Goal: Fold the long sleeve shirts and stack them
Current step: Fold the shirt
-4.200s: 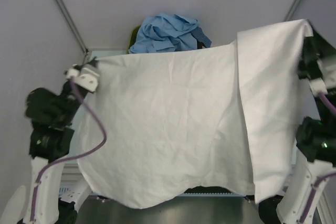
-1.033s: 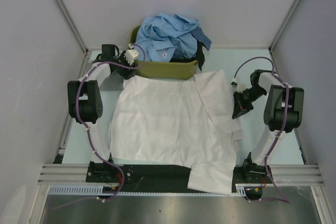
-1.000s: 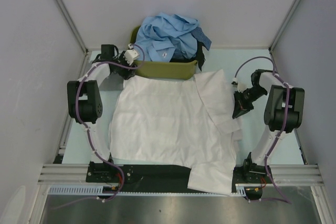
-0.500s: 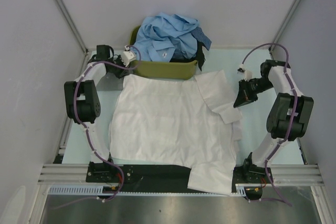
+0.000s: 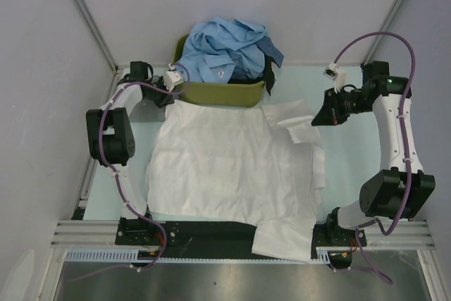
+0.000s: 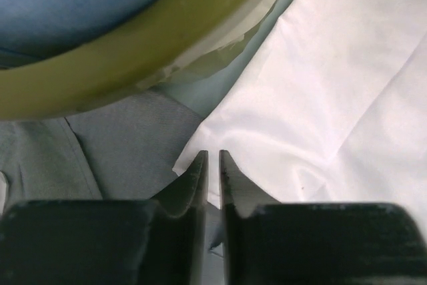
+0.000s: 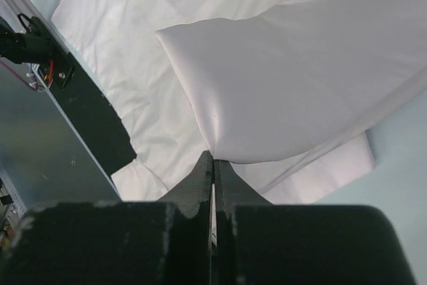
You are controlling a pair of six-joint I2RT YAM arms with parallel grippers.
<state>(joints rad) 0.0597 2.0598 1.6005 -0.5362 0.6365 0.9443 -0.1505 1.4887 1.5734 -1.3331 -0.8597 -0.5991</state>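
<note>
The white long sleeve shirt (image 5: pixel 225 163) lies spread flat across the pale table (image 5: pixel 352 174). My left gripper (image 5: pixel 170 96) sits low at its far left corner, beside the tub, with jaws slightly parted at that corner (image 6: pixel 213 155); more of the white cloth (image 6: pixel 333 98) spreads to the right. My right gripper (image 5: pixel 316 118) is raised at the far right. It is shut on a fold of the shirt's right side (image 7: pixel 213 157), and that white cloth (image 7: pixel 300 78) hangs lifted from it. Several light blue shirts (image 5: pixel 225 44) and a dark one (image 5: pixel 272 53) are heaped in the tub.
The olive-green tub (image 5: pixel 218 94) stands against the far wall, and its rim (image 6: pixel 133 65) is close above my left fingers. White side walls close in the table. A black strip and metal rail (image 5: pixel 211 230) run along the near edge, and the shirt's hem (image 5: pixel 285 237) drapes over them.
My right arm has come down, lowering the shirt onto the table while holding its right side up in a lifted fold. My left jaws have parted slightly at the far left corner.
</note>
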